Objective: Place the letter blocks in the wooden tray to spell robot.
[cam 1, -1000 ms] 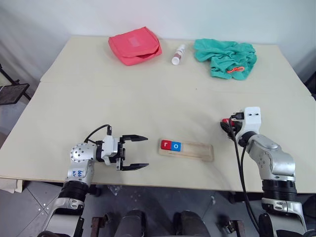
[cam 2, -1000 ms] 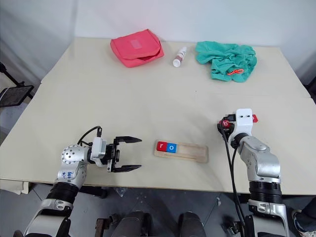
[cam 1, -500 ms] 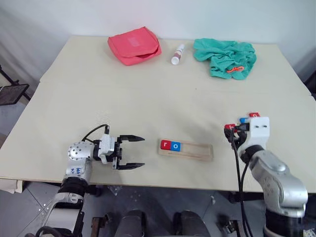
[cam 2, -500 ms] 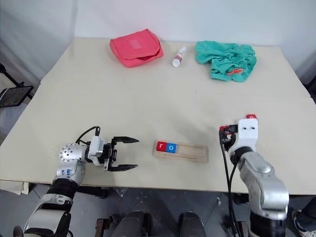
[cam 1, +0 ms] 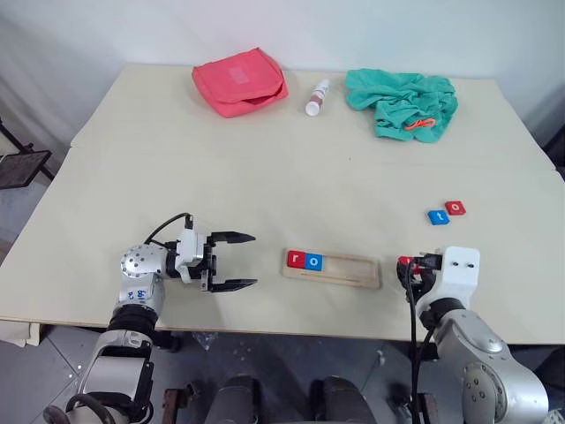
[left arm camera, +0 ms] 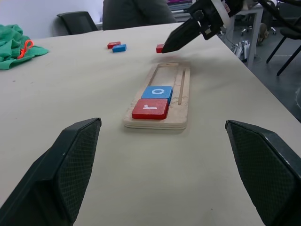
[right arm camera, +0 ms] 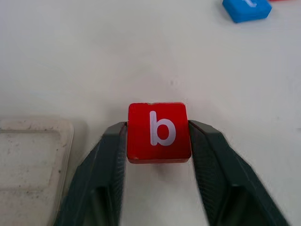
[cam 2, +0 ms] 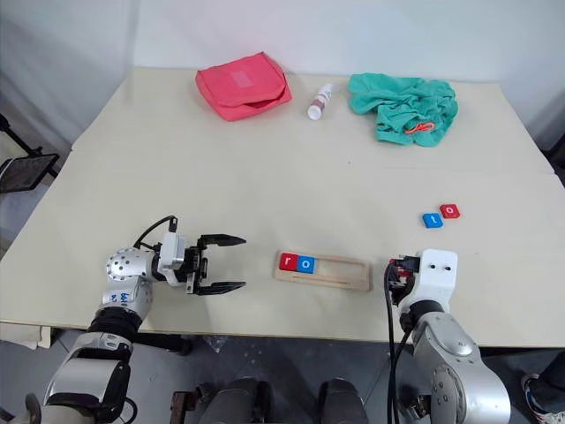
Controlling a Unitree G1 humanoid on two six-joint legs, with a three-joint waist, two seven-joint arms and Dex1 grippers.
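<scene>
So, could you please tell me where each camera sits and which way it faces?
Left and right eye views: on the head, looking down over the table; both arms show.
Left wrist view: along the open left gripper, facing the wooden tray with r and o blocks; its two fingers show.
Right wrist view: down the right gripper, clamped on the b block.
Shared: both wrist views show the tray and the b block.

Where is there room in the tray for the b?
The wooden tray is bare from the blue o block to its right end. Its left end is crowded by the red r block and that o. The right tool holds the b block nearby.
</scene>
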